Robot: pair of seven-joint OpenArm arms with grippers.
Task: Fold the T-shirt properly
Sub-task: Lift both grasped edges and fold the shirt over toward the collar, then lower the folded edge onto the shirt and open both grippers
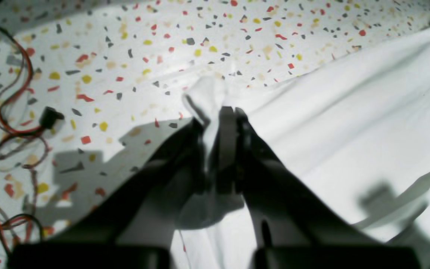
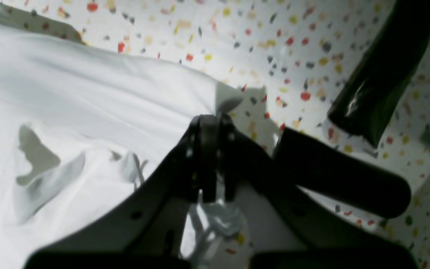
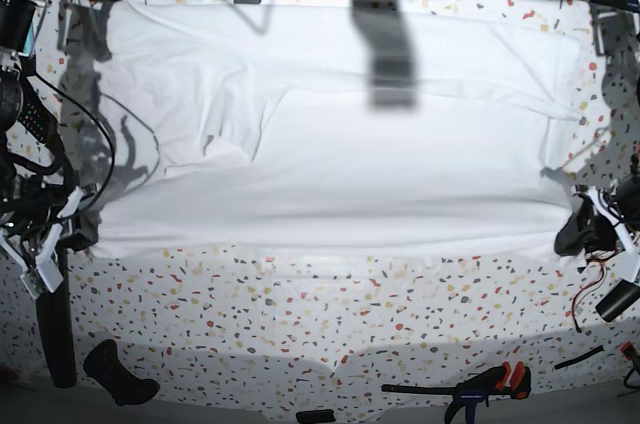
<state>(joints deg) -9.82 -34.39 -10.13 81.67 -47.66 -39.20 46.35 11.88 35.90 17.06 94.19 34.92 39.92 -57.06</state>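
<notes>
The white T-shirt (image 3: 330, 144) lies spread wide across the speckled tabletop (image 3: 320, 314), with a folded sleeve showing at its left. At the shirt's right near corner, my left gripper (image 1: 218, 112) is shut on a pinch of white cloth (image 1: 207, 93) that sticks up past the fingertips; in the base view it (image 3: 580, 229) sits at the right edge. My right gripper (image 2: 213, 119) is shut on the shirt's edge at the left near corner (image 3: 85, 229), with a small flap of cloth (image 2: 226, 99) poking out above the jaws.
Red and black cables (image 1: 9, 112) lie on the table in front of the left gripper. A black bar (image 2: 379, 74) lies in front of the right gripper. Along the front edge are a black and red clamp (image 3: 490, 384) and a black object (image 3: 120, 374).
</notes>
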